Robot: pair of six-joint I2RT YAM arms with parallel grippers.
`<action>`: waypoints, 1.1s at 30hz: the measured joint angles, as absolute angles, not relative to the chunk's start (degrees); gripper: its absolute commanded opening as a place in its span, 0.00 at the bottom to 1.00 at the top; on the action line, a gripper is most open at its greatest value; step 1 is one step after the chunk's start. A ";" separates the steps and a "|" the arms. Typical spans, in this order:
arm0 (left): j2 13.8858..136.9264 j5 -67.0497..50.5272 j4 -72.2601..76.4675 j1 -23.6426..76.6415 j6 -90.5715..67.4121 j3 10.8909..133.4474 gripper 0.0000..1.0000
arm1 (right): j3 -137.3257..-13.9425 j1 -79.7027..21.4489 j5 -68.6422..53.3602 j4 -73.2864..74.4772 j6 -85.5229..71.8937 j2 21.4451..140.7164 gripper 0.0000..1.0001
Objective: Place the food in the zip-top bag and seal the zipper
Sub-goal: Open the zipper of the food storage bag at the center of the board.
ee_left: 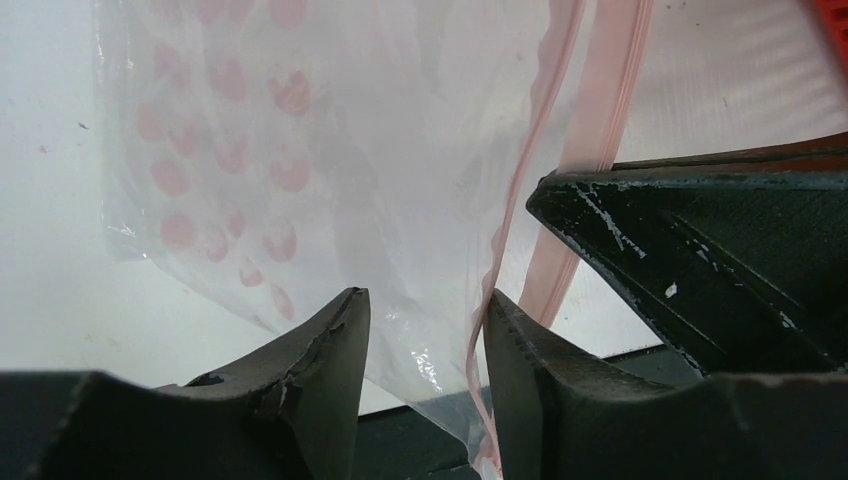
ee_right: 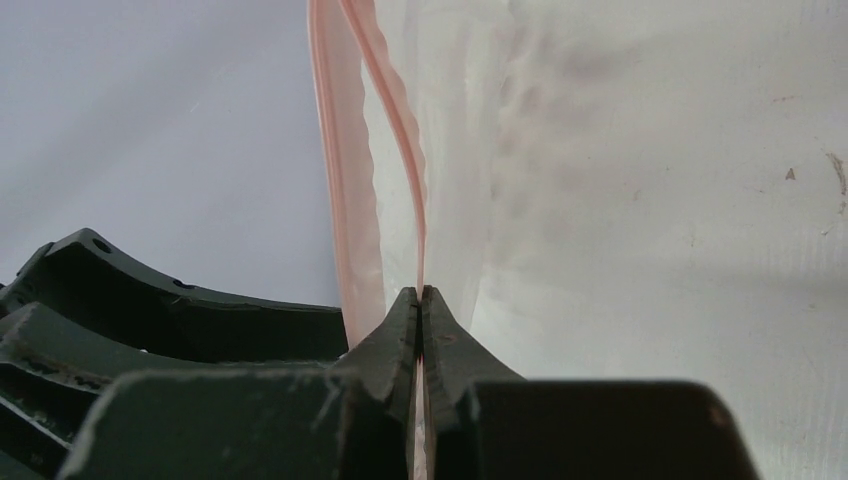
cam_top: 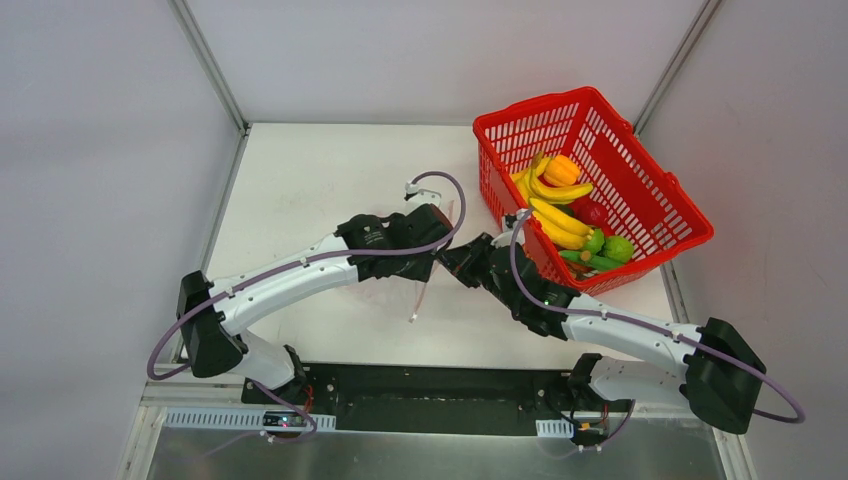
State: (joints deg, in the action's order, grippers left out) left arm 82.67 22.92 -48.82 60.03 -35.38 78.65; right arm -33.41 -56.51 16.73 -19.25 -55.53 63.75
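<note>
The zip-top bag, clear with pale pink dots, hangs between my two grippers above the table's middle. Its pink zipper is parted into two strips. My right gripper is shut on one thin strip of the zipper. My left gripper stands open with bag film between its fingers, and the other thin zipper strip lies against its right finger. The food, yellow bananas, an orange, green and red pieces, lies in the red basket.
The red lattice basket stands at the back right, close behind my right arm. A white wall frame borders the table's left edge and back. A black base plate runs along the near edge.
</note>
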 measured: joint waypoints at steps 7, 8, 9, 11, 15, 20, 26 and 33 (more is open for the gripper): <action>84.33 21.56 -47.77 60.84 -34.98 78.91 0.25 | -34.57 -55.40 17.04 -16.64 -55.27 63.57 0.00; 84.36 21.30 -47.48 60.84 -35.07 78.91 0.21 | -34.89 -55.11 17.04 -16.40 -55.22 63.57 0.00; 84.36 21.30 -47.29 60.84 -34.96 78.91 0.17 | -35.11 -54.87 17.06 -16.27 -55.18 63.57 0.00; 84.36 21.54 -47.20 61.06 -35.09 78.91 0.09 | -35.16 -54.63 17.04 -16.12 -55.00 63.48 0.00; 84.31 22.98 -47.33 61.17 -35.11 78.91 0.00 | -35.16 -54.57 16.32 -15.70 -53.76 63.42 0.00; 83.48 27.70 -48.99 61.17 -35.53 78.91 0.00 | -36.73 -54.35 13.69 -12.69 -49.60 64.34 0.00; 78.67 39.11 -54.13 61.17 -39.03 78.91 0.00 | -38.46 -54.35 10.90 -6.09 -44.03 66.48 0.00; 72.93 46.70 -57.91 61.45 -44.45 78.94 0.00 | -42.22 -54.59 10.87 2.02 -39.92 66.57 0.00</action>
State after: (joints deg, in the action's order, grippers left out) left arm 72.93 46.70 -57.91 61.45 -44.45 78.94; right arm -42.22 -54.59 10.87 2.02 -39.92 66.57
